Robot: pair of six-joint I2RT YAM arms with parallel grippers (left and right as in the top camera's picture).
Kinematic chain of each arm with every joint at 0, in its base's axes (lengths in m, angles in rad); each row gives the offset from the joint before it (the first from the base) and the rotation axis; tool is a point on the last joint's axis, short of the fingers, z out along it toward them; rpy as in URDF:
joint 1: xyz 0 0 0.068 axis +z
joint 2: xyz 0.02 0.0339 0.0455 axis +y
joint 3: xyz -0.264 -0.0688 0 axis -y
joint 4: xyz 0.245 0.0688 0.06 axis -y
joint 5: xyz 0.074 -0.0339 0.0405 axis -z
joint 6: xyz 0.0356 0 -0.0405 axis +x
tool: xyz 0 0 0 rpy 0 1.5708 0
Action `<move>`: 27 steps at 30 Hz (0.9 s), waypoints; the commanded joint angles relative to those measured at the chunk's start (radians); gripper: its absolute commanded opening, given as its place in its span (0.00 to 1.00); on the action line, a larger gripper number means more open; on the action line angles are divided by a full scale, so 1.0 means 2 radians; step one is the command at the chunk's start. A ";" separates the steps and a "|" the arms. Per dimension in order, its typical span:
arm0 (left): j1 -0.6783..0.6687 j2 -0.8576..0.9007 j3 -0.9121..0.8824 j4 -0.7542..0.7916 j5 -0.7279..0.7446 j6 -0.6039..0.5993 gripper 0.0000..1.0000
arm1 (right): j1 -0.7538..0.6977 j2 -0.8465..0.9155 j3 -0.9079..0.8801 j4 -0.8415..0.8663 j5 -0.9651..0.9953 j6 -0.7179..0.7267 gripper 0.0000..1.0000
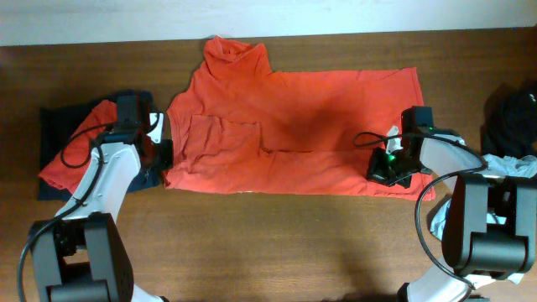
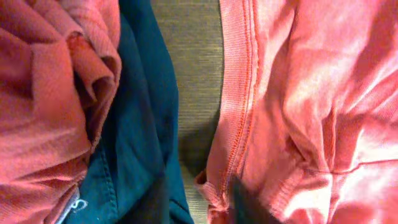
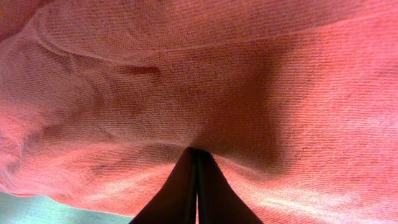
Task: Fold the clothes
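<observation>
Overhead, a brown wooden table (image 1: 277, 243) below a pale wall strip (image 1: 84, 17) carries the red-orange T-shirt (image 1: 319, 126), spread flat mid-table. The right gripper (image 1: 388, 164) is pressed closed, pinching the shirt's lower right edge. The left gripper (image 1: 159, 143) sits at its left edge, opening unreadable, beside a navy-and-red pile (image 1: 67, 155).

White links (image 1: 107, 172), black joints (image 1: 84, 243), black right end effector (image 3: 196, 163).

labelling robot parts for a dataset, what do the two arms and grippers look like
Both arms have white link shells with black joints. The left arm and right arm each carry a looping black cable. The right gripper is black with a green light; its fingers are dark and tapered.
</observation>
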 commanded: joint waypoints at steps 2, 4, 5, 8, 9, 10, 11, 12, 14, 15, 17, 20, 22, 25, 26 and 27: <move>0.002 -0.011 -0.003 0.000 0.003 0.007 0.51 | 0.003 0.048 -0.019 0.016 0.039 0.002 0.04; 0.002 -0.011 -0.003 -0.006 0.007 0.007 0.52 | 0.003 0.048 -0.019 0.016 0.039 0.002 0.04; 0.002 -0.011 -0.003 -0.014 0.024 0.007 0.52 | 0.003 0.048 -0.019 0.016 0.039 0.002 0.04; 0.002 -0.011 -0.003 -0.032 0.054 0.007 0.50 | 0.003 0.048 -0.019 0.016 0.039 0.002 0.04; 0.002 -0.011 -0.003 -0.039 0.058 0.008 0.47 | 0.003 0.048 -0.019 0.016 0.039 0.002 0.04; 0.002 -0.011 -0.003 -0.047 0.060 0.007 0.46 | 0.003 0.048 -0.019 0.015 0.039 0.002 0.04; 0.002 -0.011 -0.003 -0.053 0.061 0.007 0.44 | 0.003 0.048 -0.019 0.015 0.039 0.002 0.04; 0.002 -0.011 -0.003 -0.059 0.065 0.007 0.43 | 0.003 0.048 -0.019 0.015 0.039 0.002 0.04; 0.002 -0.011 -0.003 -0.069 0.077 0.007 0.37 | 0.003 0.048 -0.019 0.015 0.039 0.002 0.04; 0.002 -0.011 -0.003 -0.073 0.083 0.008 0.34 | 0.003 0.048 -0.019 0.015 0.039 0.002 0.04; 0.002 -0.011 -0.005 -0.075 0.085 0.009 0.25 | 0.003 0.048 -0.019 0.015 0.039 0.002 0.04; 0.002 -0.011 -0.009 -0.068 0.085 0.017 0.13 | 0.003 0.048 -0.019 0.015 0.039 0.002 0.04; 0.002 -0.011 -0.018 -0.059 0.085 0.020 0.02 | 0.003 0.048 -0.019 0.015 0.039 0.002 0.04; 0.002 -0.011 -0.035 -0.024 0.080 0.021 0.00 | 0.003 0.048 -0.019 0.015 0.039 0.002 0.04; 0.002 -0.011 -0.036 -0.015 0.074 0.021 0.00 | 0.003 0.048 -0.019 0.015 0.039 0.002 0.04; 0.002 -0.011 -0.036 -0.009 0.067 0.021 0.00 | 0.003 0.048 -0.019 0.015 0.039 0.002 0.04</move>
